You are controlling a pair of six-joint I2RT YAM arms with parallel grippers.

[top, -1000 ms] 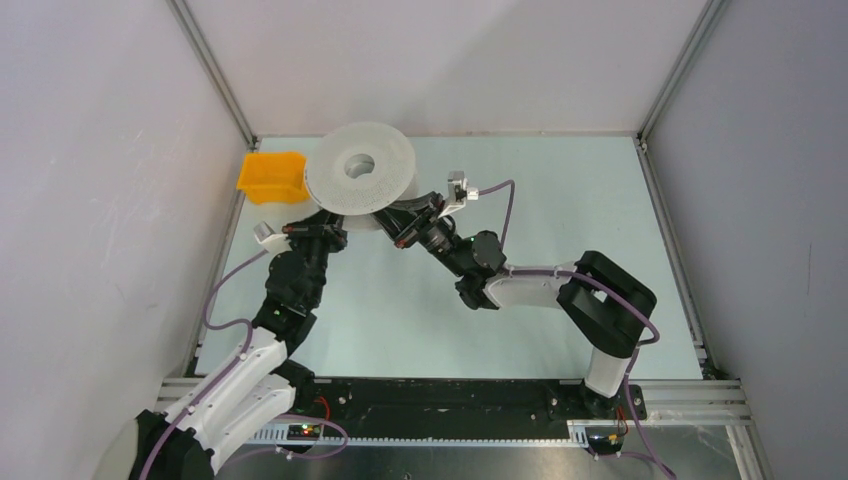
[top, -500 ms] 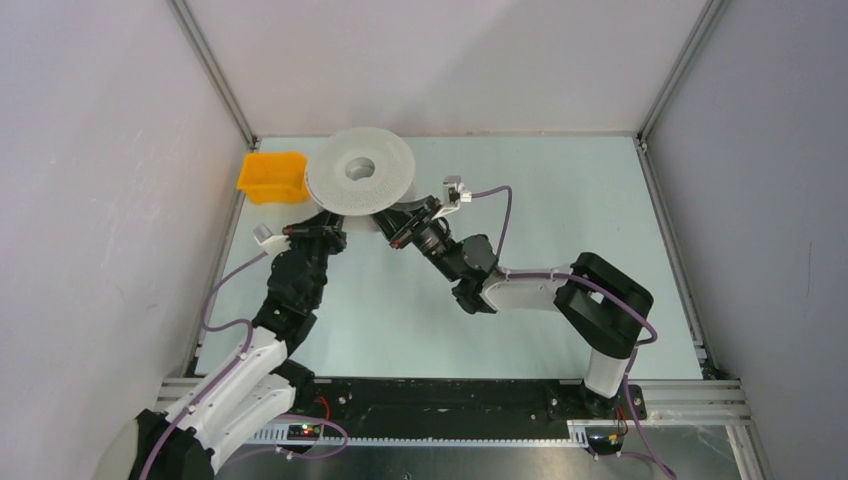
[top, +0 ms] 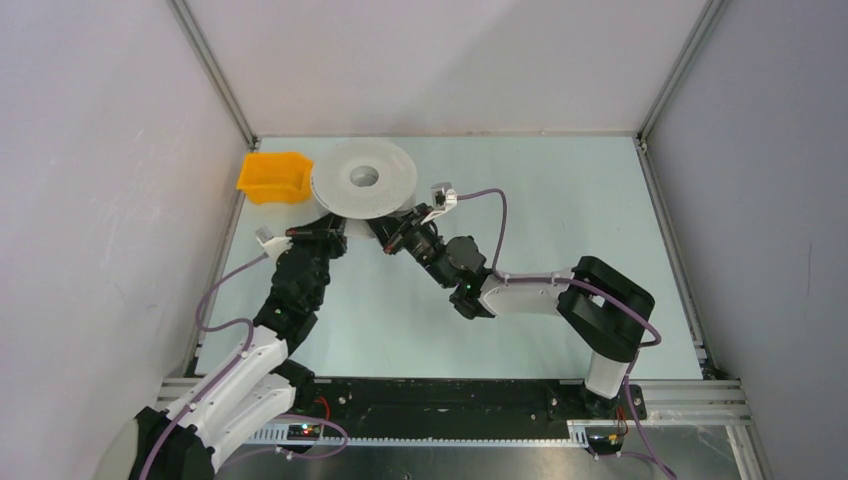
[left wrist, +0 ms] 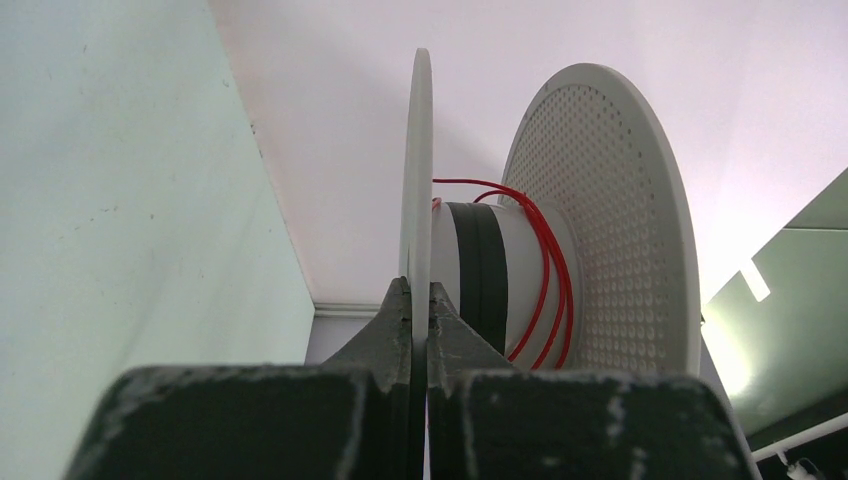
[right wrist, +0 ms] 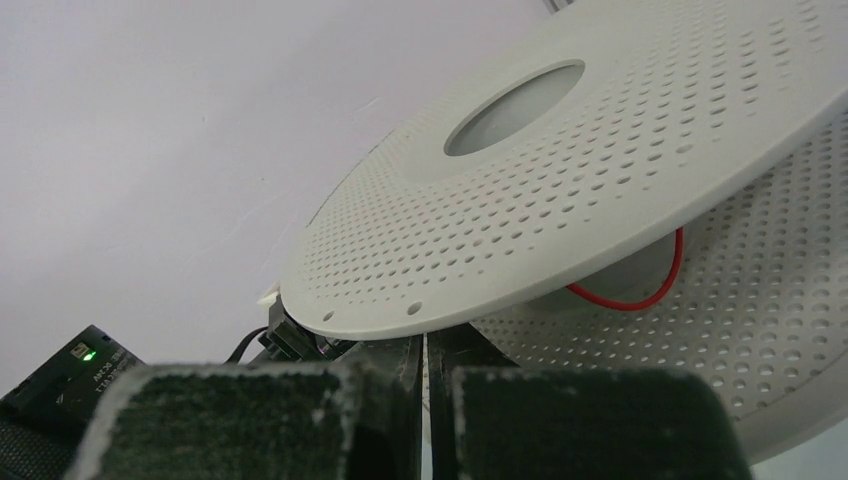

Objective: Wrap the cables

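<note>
A white perforated spool (top: 365, 178) sits at the back left of the table, held tilted. A thin red cable (left wrist: 545, 270) runs in a few turns round its hub (left wrist: 500, 275); a loop of it (right wrist: 640, 298) hangs between the two flanges. My left gripper (top: 325, 228) is shut on the edge of one flange (left wrist: 417, 170), which stands edge-on between its fingertips (left wrist: 420, 295). My right gripper (top: 385, 232) is shut just under the rim of the upper flange (right wrist: 560, 200); nothing shows between its fingertips (right wrist: 425, 345).
An orange bin (top: 272, 177) stands left of the spool by the left wall. The frame's walls close in the back, left and right sides. Mauve hoses run along both arms.
The spool has dropped and tipped flatter, shifting slightly right. My right gripper has moved down, still under its rim. The left gripper keeps its hold on the flange.
</note>
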